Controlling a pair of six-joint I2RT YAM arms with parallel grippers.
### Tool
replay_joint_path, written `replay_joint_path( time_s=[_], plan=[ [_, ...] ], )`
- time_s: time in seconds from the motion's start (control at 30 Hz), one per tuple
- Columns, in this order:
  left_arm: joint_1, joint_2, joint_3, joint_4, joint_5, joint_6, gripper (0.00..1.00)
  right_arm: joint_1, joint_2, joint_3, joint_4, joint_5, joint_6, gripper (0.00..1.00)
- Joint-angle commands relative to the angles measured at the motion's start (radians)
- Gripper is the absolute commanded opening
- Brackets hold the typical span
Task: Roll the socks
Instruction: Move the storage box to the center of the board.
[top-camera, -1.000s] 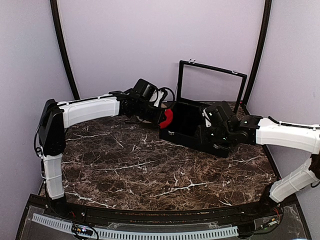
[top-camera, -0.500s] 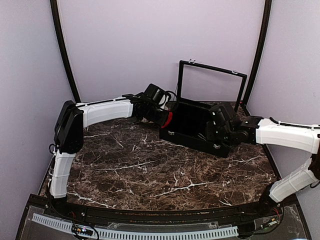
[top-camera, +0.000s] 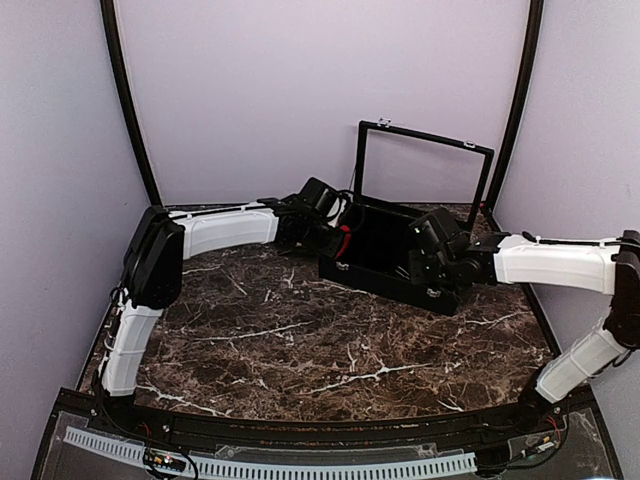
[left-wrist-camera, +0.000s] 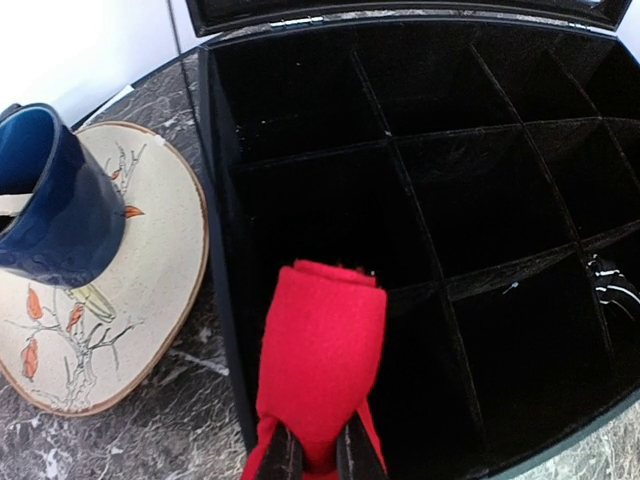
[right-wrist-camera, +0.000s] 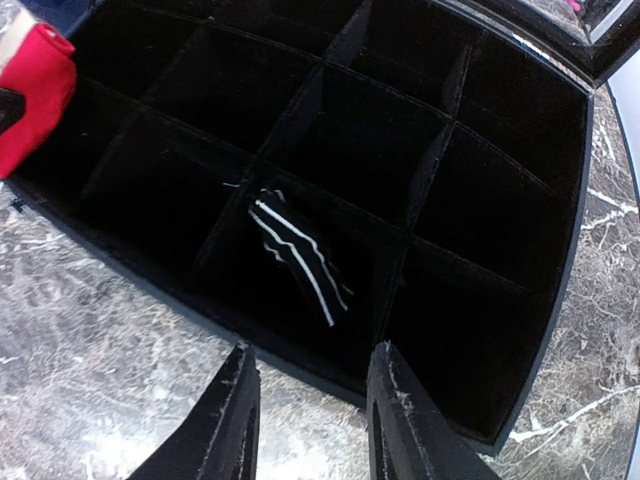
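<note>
My left gripper (left-wrist-camera: 318, 462) is shut on the rolled red sock (left-wrist-camera: 322, 355) and holds it over the near left compartments of the black divided box (left-wrist-camera: 222, 150). The red sock shows in the top view (top-camera: 343, 240) at the box's left end, and at the left edge of the right wrist view (right-wrist-camera: 30, 90). The black sock with white stripes (right-wrist-camera: 298, 258) lies rolled in a front compartment of the box (right-wrist-camera: 560, 300). My right gripper (right-wrist-camera: 308, 415) is open and empty, just in front of the box's front wall, over the table.
The box (top-camera: 385, 275) stands at the back of the marble table with its lid (top-camera: 425, 170) upright. A blue mug (left-wrist-camera: 50, 195) sits on a round painted coaster (left-wrist-camera: 130, 300) left of the box.
My left gripper has carried the red sock rightward, from beside the box's left end to over its left compartments. My right gripper has shifted right along the box front.
</note>
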Motion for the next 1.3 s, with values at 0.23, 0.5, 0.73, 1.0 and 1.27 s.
replay_joint_path(
  time_s=[0.23, 0.5, 0.73, 1.0, 1.27],
  plan=[
    [-0.013, 0.060, 0.046, -0.005, 0.014, 0.015, 0.00, -0.049, 0.112, 0.115, 0.040, -0.015, -0.070, 0.35],
    [-0.023, 0.112, 0.093, -0.045, -0.001, 0.014, 0.00, -0.089, 0.219, 0.176, 0.017, -0.021, -0.098, 0.35],
    [-0.027, 0.156, 0.150, -0.089, -0.003, 0.024, 0.00, -0.135, 0.291, 0.232, 0.001, -0.047, -0.131, 0.35],
    [-0.041, 0.145, 0.155, -0.218, -0.010, 0.055, 0.00, -0.169, 0.399, 0.321, -0.064, -0.123, -0.174, 0.35],
    [-0.049, 0.133, 0.176, -0.367, 0.015, 0.080, 0.00, -0.169, 0.460, 0.339, -0.102, -0.239, -0.173, 0.35]
  ],
)
